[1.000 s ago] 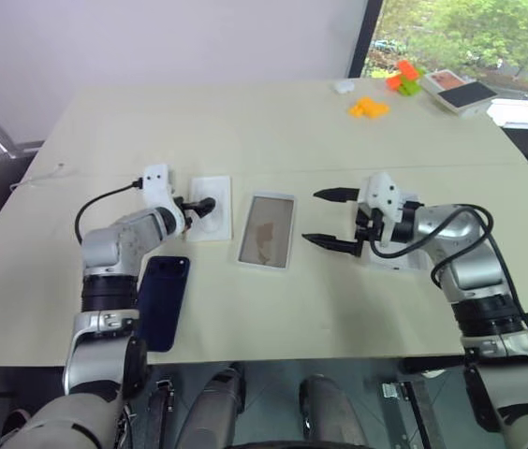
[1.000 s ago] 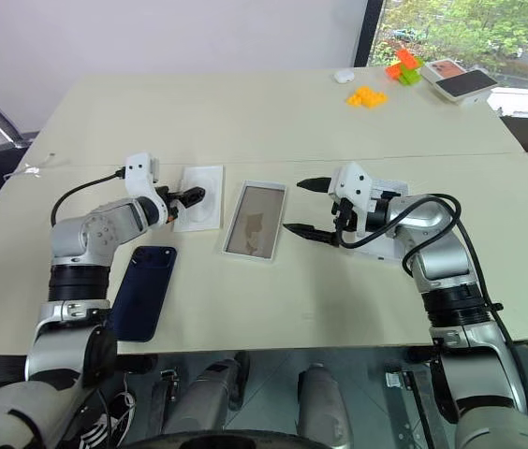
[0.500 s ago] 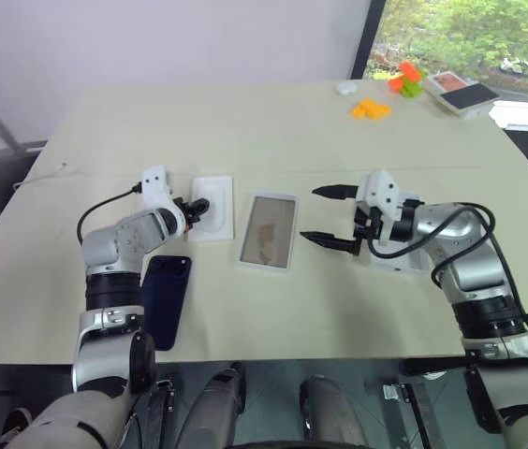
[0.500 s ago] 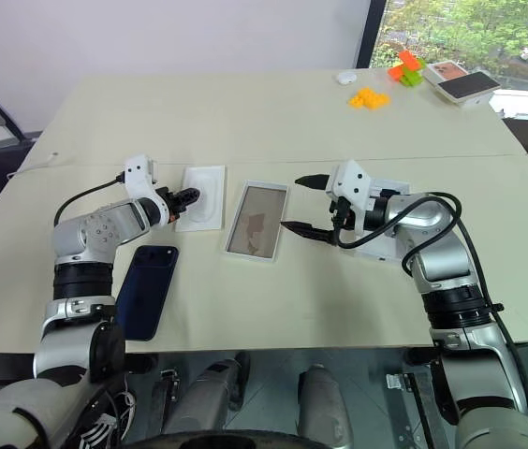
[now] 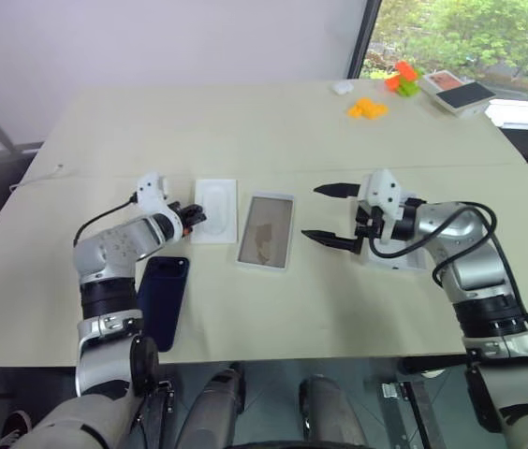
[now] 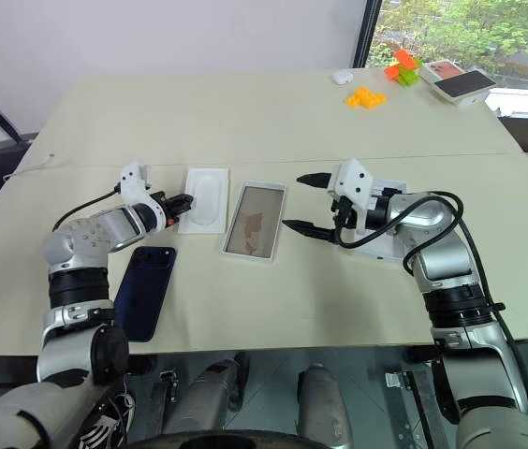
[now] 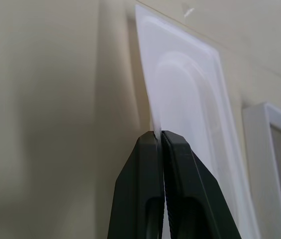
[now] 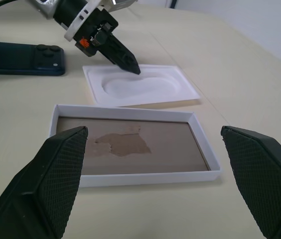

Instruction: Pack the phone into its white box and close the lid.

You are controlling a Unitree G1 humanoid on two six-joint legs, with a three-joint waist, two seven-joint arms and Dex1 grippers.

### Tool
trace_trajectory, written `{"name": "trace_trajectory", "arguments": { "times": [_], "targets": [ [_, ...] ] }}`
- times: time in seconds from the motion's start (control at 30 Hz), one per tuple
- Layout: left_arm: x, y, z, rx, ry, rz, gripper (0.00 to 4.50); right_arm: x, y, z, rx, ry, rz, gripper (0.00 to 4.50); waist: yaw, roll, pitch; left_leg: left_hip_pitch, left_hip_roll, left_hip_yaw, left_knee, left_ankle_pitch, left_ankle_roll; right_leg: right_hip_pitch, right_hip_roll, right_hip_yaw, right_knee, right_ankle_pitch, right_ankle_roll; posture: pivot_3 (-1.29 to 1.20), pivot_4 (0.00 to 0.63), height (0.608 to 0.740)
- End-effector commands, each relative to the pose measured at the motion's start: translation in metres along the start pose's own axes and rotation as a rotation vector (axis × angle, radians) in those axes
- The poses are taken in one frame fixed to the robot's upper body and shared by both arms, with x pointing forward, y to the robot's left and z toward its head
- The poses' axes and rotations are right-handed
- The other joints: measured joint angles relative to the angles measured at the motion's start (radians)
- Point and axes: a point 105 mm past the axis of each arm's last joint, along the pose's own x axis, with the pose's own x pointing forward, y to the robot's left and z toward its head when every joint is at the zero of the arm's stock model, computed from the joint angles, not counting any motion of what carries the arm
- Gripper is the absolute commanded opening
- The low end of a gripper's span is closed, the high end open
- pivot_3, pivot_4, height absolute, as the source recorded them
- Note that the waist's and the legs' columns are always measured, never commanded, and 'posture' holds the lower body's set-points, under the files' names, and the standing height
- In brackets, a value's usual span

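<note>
Left gripper (image 5: 194, 216) is seen closed, its two black fingers (image 7: 155, 164) pressed together on the thin near edge of the white insert (image 5: 215, 210). In the left wrist view the insert's edge is pinched between the fingertips, and the insert's oval recess is seen running away from them. Right gripper (image 5: 331, 215) is held wide open above the table (image 5: 273, 131), with one finger at the far side and one at the near side, both pointing toward the box (image 5: 267, 230). Nothing is held between these fingers.

The box is shown lying flat near the middle of the table, just to the right of the insert, and a brownish patch is visible on its floor. The phone (image 5: 162, 301) is shown lying flat, back up, near the front edge of the table, on the left, close to the left forearm and well apart from the box. Its camera bump is seen at the far end. A white piece, presumably the lid (image 5: 397, 254), is partly hidden beneath the right wrist; whether its printed face is up cannot be told.

At the far right corner, orange and green blocks (image 5: 390, 89) and a white box with a dark top (image 5: 459, 94) are seen.
</note>
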Motion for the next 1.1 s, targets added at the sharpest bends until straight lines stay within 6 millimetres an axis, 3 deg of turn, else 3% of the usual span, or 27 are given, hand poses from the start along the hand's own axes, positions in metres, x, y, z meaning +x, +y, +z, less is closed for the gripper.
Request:
{"name": "trace_trajectory", "arguments": {
  "times": [0.03, 0.13, 0.2, 0.3, 0.57, 0.77, 1.1],
  "targets": [
    [-0.022, -0.013, 0.014, -0.013, -0.021, -0.097, 0.03, -0.005, -0.009, 0.007, -0.043, -0.018, -0.032, 4.50, -0.001, 0.000, 0.000, 0.000, 0.000, 0.000, 0.000, 0.000, 0.000, 0.000, 0.000, 0.000, 0.000, 0.000, 0.000, 0.00, 0.150, 0.740],
    [-0.035, -0.025, 0.018, -0.087, -0.016, -0.189, 0.03, -0.004, -0.009, 0.006, -0.050, -0.017, -0.027, 4.50, 0.002, 0.000, 0.000, 0.000, 0.000, 0.000, 0.000, 0.000, 0.000, 0.000, 0.000, 0.000, 0.000, 0.000, 0.000, 0.00, 0.150, 0.740],
    [-0.039, -0.026, 0.020, -0.097, -0.015, -0.202, 0.03, -0.003, -0.009, 0.006, -0.052, -0.018, -0.029, 4.50, 0.004, 0.000, 0.000, 0.000, 0.000, 0.000, 0.000, 0.000, 0.000, 0.000, 0.000, 0.000, 0.000, 0.000, 0.000, 0.00, 0.150, 0.740],
    [-0.043, -0.043, 0.017, -0.053, 0.009, -0.254, 0.03, -0.005, -0.012, 0.006, -0.057, -0.013, -0.035, 4.50, 0.004, 0.000, 0.000, 0.000, 0.000, 0.000, 0.000, 0.000, 0.000, 0.001, 0.000, 0.000, 0.000, 0.000, 0.000, 0.00, 0.150, 0.740],
    [-0.021, -0.084, -0.014, 0.072, 0.055, -0.255, 0.03, -0.025, -0.013, -0.005, -0.048, 0.070, -0.005, 4.50, 0.008, -0.001, 0.001, 0.000, 0.000, 0.002, 0.001, 0.000, 0.000, 0.001, 0.000, 0.000, 0.000, 0.000, 0.000, 0.00, 0.150, 0.740],
    [-0.008, -0.090, -0.024, 0.140, 0.086, -0.206, 0.03, -0.032, 0.003, -0.011, -0.030, 0.112, 0.066, 4.50, 0.003, -0.001, 0.001, 0.000, 0.001, 0.003, 0.000, 0.000, 0.000, 0.000, 0.000, 0.000, 0.000, 0.000, 0.000, 0.00, 0.150, 0.740],
    [-0.001, -0.089, -0.045, 0.183, 0.138, -0.162, 0.03, -0.026, -0.001, -0.003, -0.043, 0.081, 0.016, 4.50, 0.008, -0.001, 0.001, -0.001, 0.000, 0.003, 0.001, 0.000, 0.000, 0.001, 0.000, 0.000, -0.001, 0.000, 0.000, 0.00, 0.150, 0.740]
  ]
}}
